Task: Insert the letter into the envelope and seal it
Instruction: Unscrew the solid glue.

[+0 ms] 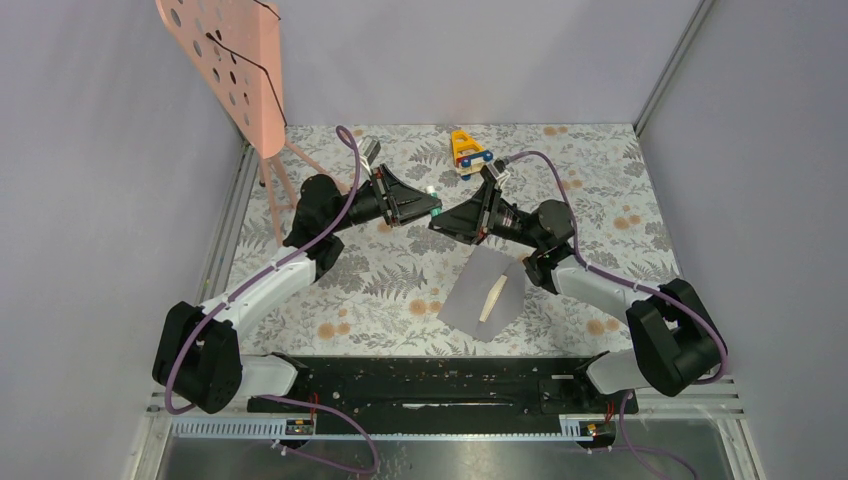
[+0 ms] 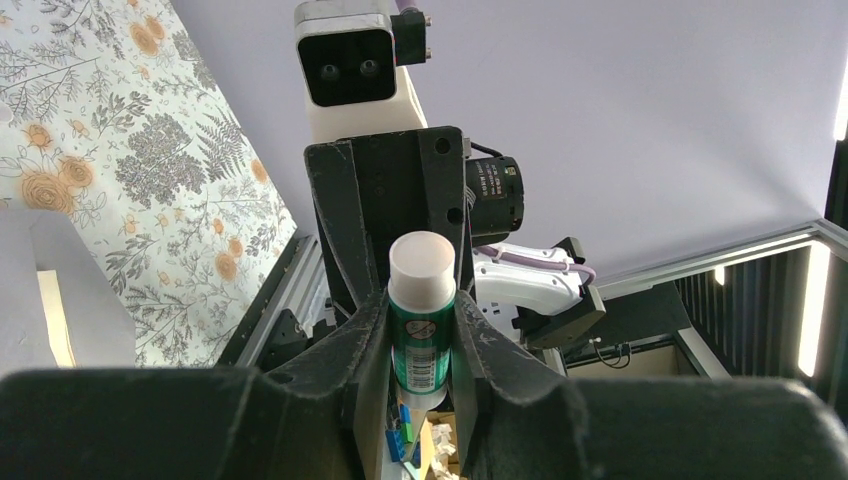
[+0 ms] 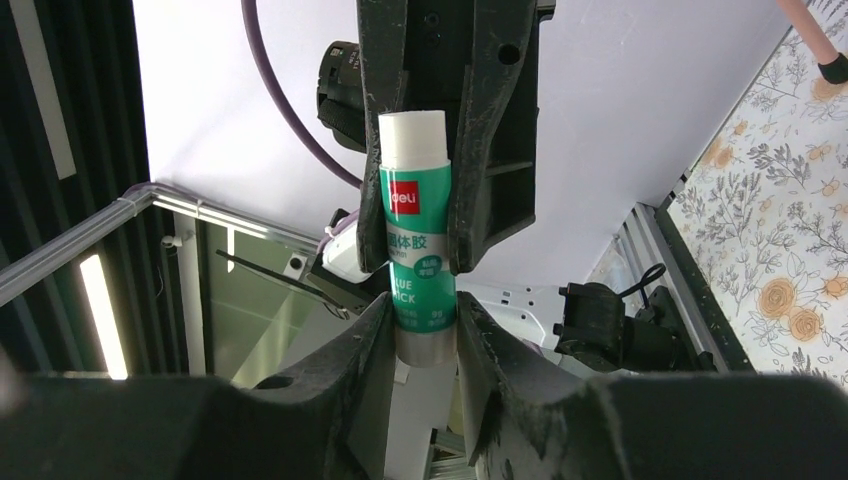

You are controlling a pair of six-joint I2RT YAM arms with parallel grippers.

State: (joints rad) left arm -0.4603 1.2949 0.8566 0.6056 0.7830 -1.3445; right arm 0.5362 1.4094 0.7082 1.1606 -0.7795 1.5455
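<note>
Green glue stick [image 3: 418, 215] clamped in left claw [image 2: 421, 325] and right claw [image 3: 421, 325], aloft; envelope [image 1: 472, 297] flat near table [image 1: 590, 160] front edge.

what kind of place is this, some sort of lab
Probably a robotics lab test cell: plain grey walls on aluminium frame posts enclose a table under a floral cloth, and the left arm and right arm are bolted to a black rail at its near edge.
</note>
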